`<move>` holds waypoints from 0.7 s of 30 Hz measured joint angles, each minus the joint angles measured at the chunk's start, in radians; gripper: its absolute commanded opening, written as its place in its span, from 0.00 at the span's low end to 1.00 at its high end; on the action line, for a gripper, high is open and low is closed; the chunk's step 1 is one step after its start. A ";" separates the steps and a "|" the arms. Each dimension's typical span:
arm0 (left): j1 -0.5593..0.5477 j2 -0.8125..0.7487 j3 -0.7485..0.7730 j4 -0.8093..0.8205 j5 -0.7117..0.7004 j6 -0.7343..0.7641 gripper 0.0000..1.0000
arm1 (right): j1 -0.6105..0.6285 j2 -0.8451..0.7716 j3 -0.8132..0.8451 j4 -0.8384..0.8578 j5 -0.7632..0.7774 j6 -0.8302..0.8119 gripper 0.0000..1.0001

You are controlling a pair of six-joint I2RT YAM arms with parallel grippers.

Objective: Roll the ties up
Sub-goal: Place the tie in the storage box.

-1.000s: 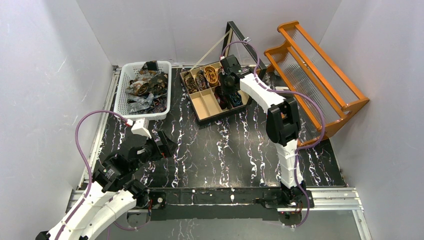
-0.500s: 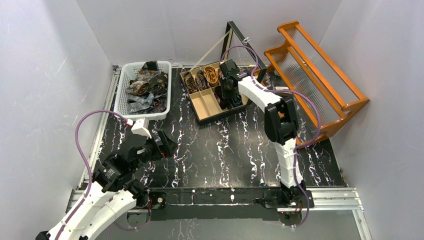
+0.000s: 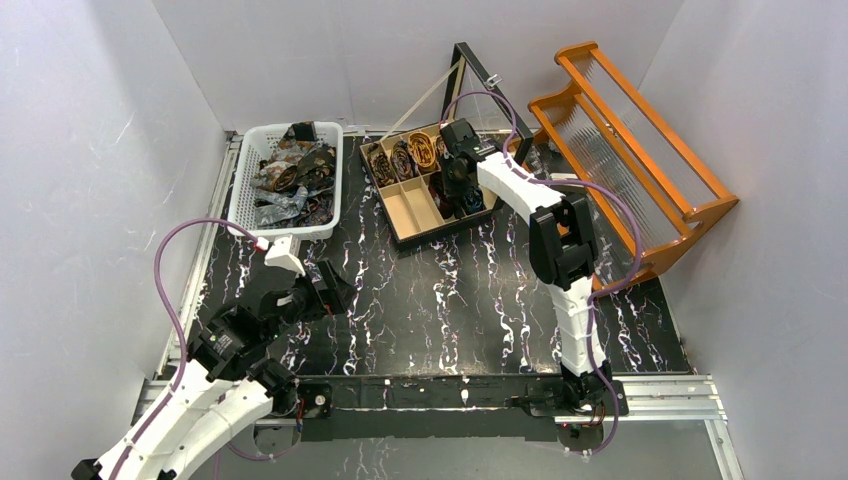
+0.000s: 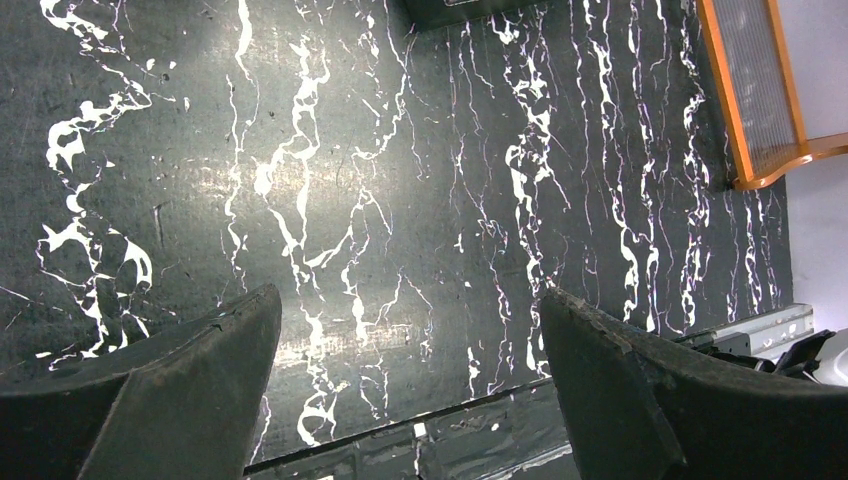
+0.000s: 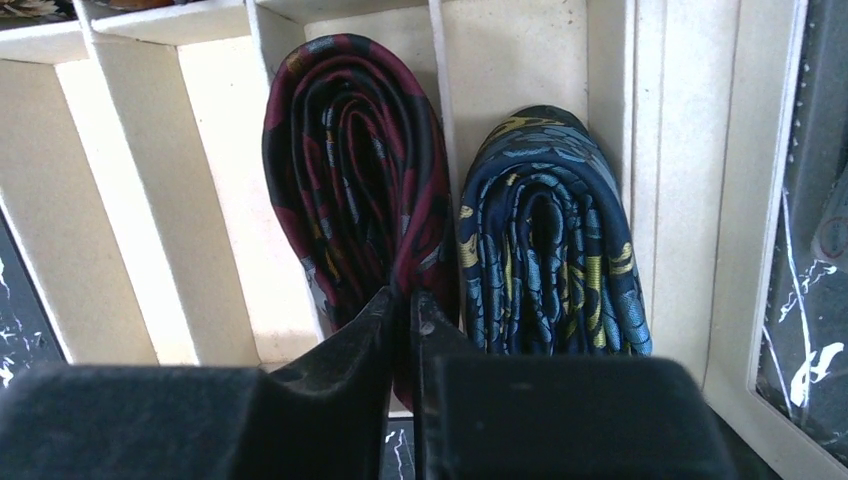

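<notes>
Item: red-patterned rolled tie [image 5: 345, 160], seated in a box [image 5: 690, 200] compartment beside the blue roll [image 5: 545, 220]. The right gripper [image 5: 402, 300] is closed with its tips at the roll's near edge, and you cannot tell if cloth is pinched, so press lightly and keep the coil wound. The left gripper [image 4: 408, 300] is wide open and empty over the black marbled table [image 4: 350, 150]; a basket [image 3: 236, 195] of loose ties [image 3: 295, 175] sits far left, an orange rack [image 3: 630, 150] right, white walls around.

Over the divided box [image 3: 418, 205], the right hand [image 5: 403, 300] has drawn its fingers together from partly open, just at the near end of the maroon rolled tie [image 5: 350, 170], and its arm has shifted slightly toward the box's left side.
</notes>
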 measured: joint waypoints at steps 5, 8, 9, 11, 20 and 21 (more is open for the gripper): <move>0.000 0.016 0.000 0.000 0.000 0.000 0.98 | 0.000 -0.010 0.000 -0.010 -0.016 0.001 0.52; 0.000 0.016 0.000 0.000 -0.001 0.000 0.98 | 0.000 -0.028 0.006 -0.023 -0.018 -0.001 0.58; 0.000 0.016 0.000 0.000 -0.002 0.000 0.98 | 0.000 -0.040 0.006 -0.027 -0.019 -0.001 0.60; 0.000 0.016 0.000 0.000 -0.005 0.000 0.98 | 0.000 -0.076 0.004 -0.034 -0.027 -0.001 0.67; 0.000 0.036 0.021 -0.007 -0.033 0.000 0.98 | 0.000 -0.637 -0.463 0.190 -0.154 0.011 0.94; 0.000 0.046 0.033 -0.010 -0.039 0.000 0.98 | 0.000 -0.707 -0.537 0.218 -0.180 0.024 0.96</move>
